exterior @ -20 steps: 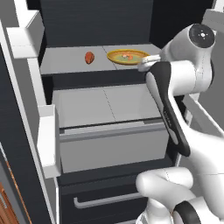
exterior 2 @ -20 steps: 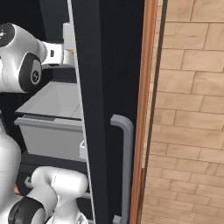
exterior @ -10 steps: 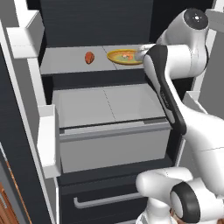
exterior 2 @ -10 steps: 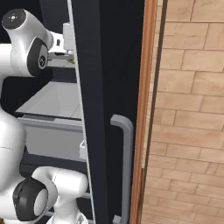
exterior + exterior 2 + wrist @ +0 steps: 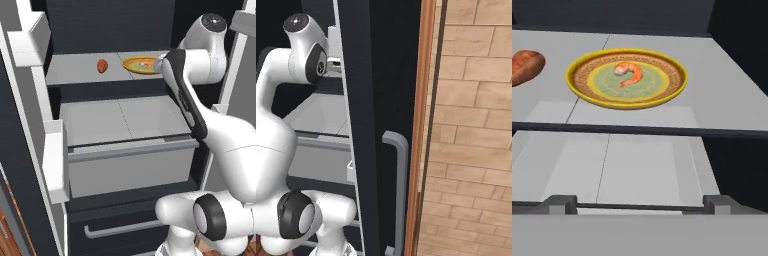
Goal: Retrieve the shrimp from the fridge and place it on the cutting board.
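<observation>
Left base view: fridge (image 5: 30, 150) standing open; shrimp (image 5: 143, 63) lying on the yellow plate (image 5: 131, 64) on the upper shelf, toward 1 o'clock; reddish-brown lump (image 5: 102, 66) sitting at the plate's 9 o'clock, apart from it; arm reaching in from the right toward the plate, claw state impossible to tell

Right base view: dark fridge door (image 5: 381, 75) with grey handle (image 5: 400, 185) blocking the interior; brick wall (image 5: 476, 125) running at 3 o'clock

Hand view: shrimp (image 5: 629, 73) resting near the plate's (image 5: 587, 95) centre, at 12 o'clock; lump (image 5: 524, 66) lying at 9 o'clock
</observation>
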Controlling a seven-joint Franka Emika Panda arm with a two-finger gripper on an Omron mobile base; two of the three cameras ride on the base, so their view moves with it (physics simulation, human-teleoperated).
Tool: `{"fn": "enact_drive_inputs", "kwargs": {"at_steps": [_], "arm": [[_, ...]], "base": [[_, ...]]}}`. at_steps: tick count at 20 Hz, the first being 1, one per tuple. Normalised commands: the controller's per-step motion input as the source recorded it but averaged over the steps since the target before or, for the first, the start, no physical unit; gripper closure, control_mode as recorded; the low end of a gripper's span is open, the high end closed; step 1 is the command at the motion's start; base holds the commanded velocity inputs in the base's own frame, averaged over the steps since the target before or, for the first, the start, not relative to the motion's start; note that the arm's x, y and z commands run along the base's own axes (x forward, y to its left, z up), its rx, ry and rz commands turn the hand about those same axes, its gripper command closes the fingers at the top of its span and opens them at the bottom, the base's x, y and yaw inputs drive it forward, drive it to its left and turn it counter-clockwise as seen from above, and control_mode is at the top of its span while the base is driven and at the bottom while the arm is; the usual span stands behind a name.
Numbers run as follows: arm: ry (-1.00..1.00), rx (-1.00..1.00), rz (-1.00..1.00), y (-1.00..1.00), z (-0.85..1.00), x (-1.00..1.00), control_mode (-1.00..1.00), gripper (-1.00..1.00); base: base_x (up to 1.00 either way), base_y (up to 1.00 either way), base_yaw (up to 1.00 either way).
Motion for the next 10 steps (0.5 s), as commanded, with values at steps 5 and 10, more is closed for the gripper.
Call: {"fn": "enact_drive_inputs", "kwargs": {"at_steps": [5,10], "arm": [[-0.01,0.00,0.02,-0.04,-0.08,0.59,-1.00,-1.00],[0.00,0.00,0.00,0.06,0.06,0.35,-1.00,-1.00]], "base": [[0.00,0.00,0.00],[0.00,0.00,0.00]]}}
